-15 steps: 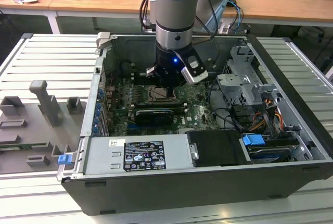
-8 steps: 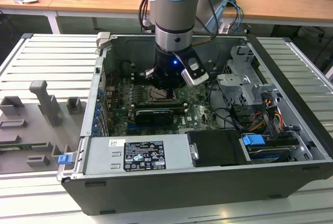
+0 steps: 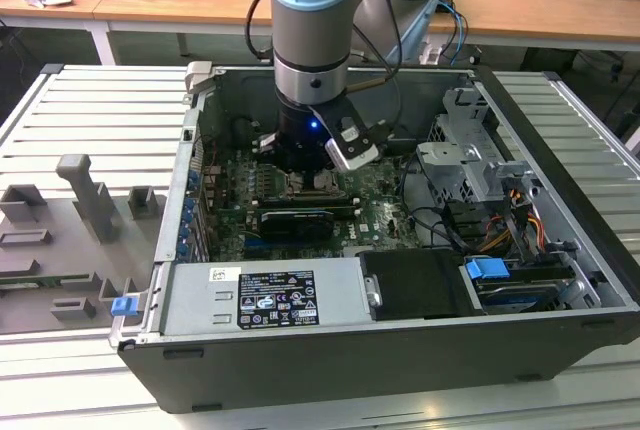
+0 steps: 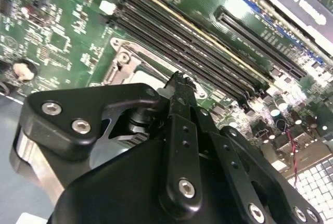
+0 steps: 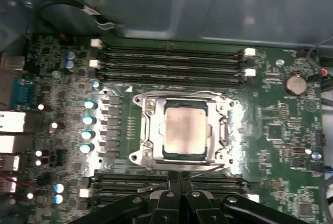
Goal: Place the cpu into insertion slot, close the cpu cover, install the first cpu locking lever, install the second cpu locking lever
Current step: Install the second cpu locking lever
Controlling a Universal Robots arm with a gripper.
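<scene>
A pale slatted surface [image 3: 90, 120] is carrying the open computer case [image 3: 400, 350] at centre and grey moulded fixtures [image 3: 85, 200] lying at nine o'clock.

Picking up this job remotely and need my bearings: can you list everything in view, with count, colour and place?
computer case: one, dark grey, open, on the slatted metal table.
cpu: one, pale silvery-grey, seated in the insertion slot.
cpu cover: one, silver frame, lying down around the cpu.
memory slots: several, black, in rows on two opposite sides of the insertion slot.
graphics card: one, black, beside the slot in the exterior view.
gripper: one, black, fingers together at the slot's edge.
</scene>
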